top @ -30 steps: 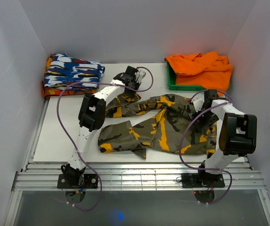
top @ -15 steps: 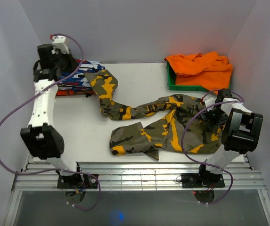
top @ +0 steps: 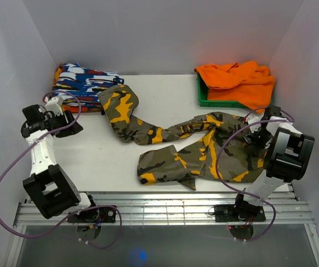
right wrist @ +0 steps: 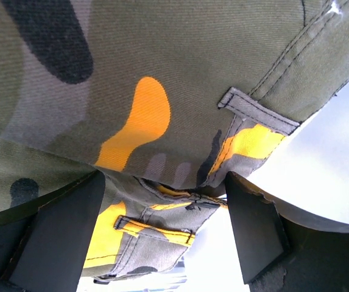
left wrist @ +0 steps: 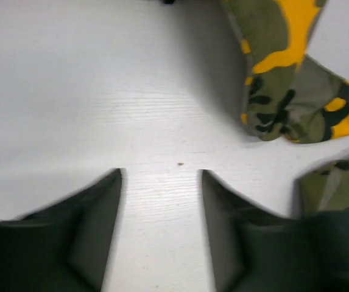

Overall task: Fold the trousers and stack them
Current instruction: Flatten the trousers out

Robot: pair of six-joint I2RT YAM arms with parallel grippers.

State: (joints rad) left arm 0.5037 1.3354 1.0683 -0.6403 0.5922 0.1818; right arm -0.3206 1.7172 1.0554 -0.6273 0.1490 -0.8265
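Left gripper [left wrist: 161,174] gapes wide, empty, over the smooth white table [left wrist: 70,91]. Right gripper [right wrist: 163,177] is spread wide around the woven camouflage trousers [right wrist: 131,61], at the belt-looped waistband. It is possibly touching, but that's unclear.

The trousers [right wrist: 162,73] are shown as matt woven cloth, finely ribbed (seams and belt loops are stitched). Beside the trousers, the table [left wrist: 131,109] is seen as smooth, faintly grained like wood, with a dull sheen

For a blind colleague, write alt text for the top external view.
Camouflage trousers lie unfolded across a table, one leg reaching toward a folded patterned garment. The left pincer is open over bare table; the right pincer is at their waist.
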